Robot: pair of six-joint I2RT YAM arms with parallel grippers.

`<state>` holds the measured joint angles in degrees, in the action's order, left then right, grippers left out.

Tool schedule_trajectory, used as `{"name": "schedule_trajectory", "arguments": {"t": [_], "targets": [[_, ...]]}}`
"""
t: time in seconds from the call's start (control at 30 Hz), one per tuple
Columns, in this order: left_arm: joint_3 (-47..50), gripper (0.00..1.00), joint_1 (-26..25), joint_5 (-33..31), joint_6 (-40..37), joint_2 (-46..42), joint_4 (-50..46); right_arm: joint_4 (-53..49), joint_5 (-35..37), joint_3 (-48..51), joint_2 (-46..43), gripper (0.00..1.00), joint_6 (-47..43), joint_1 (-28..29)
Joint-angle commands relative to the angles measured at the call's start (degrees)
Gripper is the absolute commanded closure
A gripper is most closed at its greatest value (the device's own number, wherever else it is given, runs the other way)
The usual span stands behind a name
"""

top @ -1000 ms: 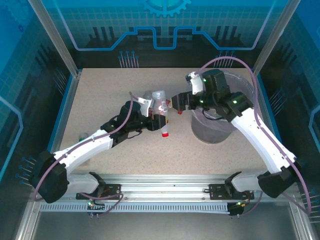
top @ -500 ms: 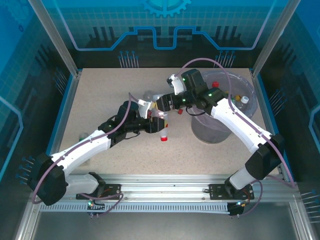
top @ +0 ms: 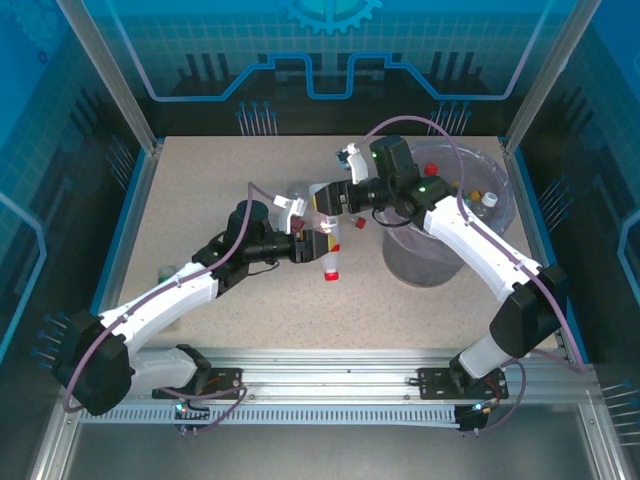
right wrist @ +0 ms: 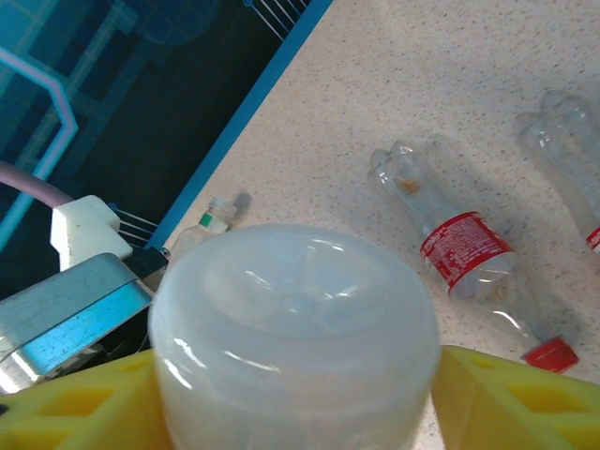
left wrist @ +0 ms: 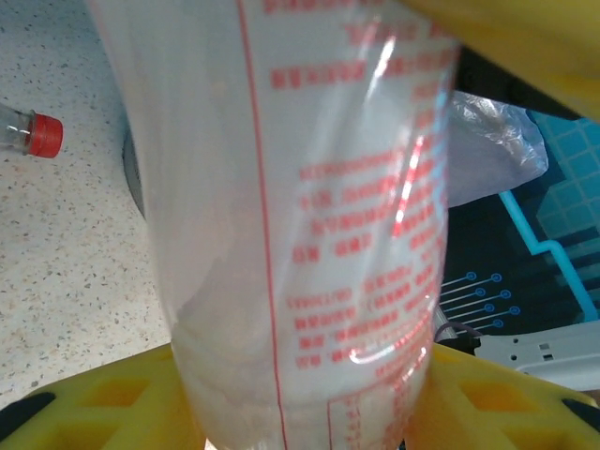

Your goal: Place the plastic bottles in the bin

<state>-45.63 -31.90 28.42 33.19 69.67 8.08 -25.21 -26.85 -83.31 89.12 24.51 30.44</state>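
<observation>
Swinging leftward off the bin [top: 425, 262] over the last second, the right claw [top: 338, 200] has come to meet the left claw [top: 316, 238] above the middle of the tabletop [top: 215, 180]. A second ago it hung at the bin's left rim. Now it sits at the upper end of the white-labelled bottle [top: 329, 258] that the left claw carries, red cap pointing down toward the near edge. The left arm has shifted only slightly, and the bottle is almost where it was.

The left claw is clenched on the bottle's body: in its wrist view, yellow fingers hug the red-printed label on both sides. In the right wrist view the bottle's pale rounded base sits between that claw's yellow fingers, which lie against it on either side. The right claw therefore looks to be grasping the same bottle by its base.

That reads as a hand-over in progress. The bottle is in the air just left of the bin, not over its mouth, held at both ends. The next move, I judge, calls for the left claw to let go before the right arm carries the bottle back over the lavender liner; pulling while both hold could twist or drop it. Caps of a few bottles show inside the bin. Others wait on the tabletop, among them a red-labelled bottle [right wrist: 466, 253] and a small bottle [top: 168, 270] near the left edge.
</observation>
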Motion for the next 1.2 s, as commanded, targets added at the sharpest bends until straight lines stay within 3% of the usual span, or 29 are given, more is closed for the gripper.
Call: {"name": "schedule_trajectory", "arguments": {"t": [0.0, 0.13, 0.27, 0.43, 0.5, 0.63, 0.87, 1.17], "targets": [[0.0, 0.48, 0.5, 3.3, 1.6, -0.7, 4.5, 3.2, -3.6, 1.1, -1.1, 0.38, 2.1, -1.4], [-0.1, 0.48, 0.6, 3.3, 1.8, -0.6, 4.4, 4.5, -4.9, 2.1, -2.1, 0.51, 3.0, -2.3], [0.0, 0.44, 0.5, 2.4, 1.5, -0.6, 3.9, 4.6, -5.1, 2.4, -3.2, 0.55, 3.0, -3.0], [0.3, 0.23, 0.6, 1.5, 0.9, -0.8, 3.8, 3.9, -5.2, 0.2, -4.1, 0.56, 2.1, -3.8], [0.5, 0.13, 0.6, 1.2, 0.4, -1.3, 3.5, 1.7, -4.5, -2.5, -4.4, 0.56, 0.7, -4.8], [0.9, 0.04, 0.7, -0.1, -0.3, -2.6, 1.1, -3.0, -2.4, -9.4, -5.7, 0.56, -1.6, -8.7], [1.9, 0.01, 0.8, -2.6, -0.2, -1.7, -0.6, -7.8, -3.6, -25.8, -4.5, 0.57, -2.4, -18.4], [2.3, 0.02, 1.0, -4.8, 0.4, -0.5, -3.4, -26.0, 16.7, -36.5, -4.2, 0.59, -13.8, -32.8]]}}
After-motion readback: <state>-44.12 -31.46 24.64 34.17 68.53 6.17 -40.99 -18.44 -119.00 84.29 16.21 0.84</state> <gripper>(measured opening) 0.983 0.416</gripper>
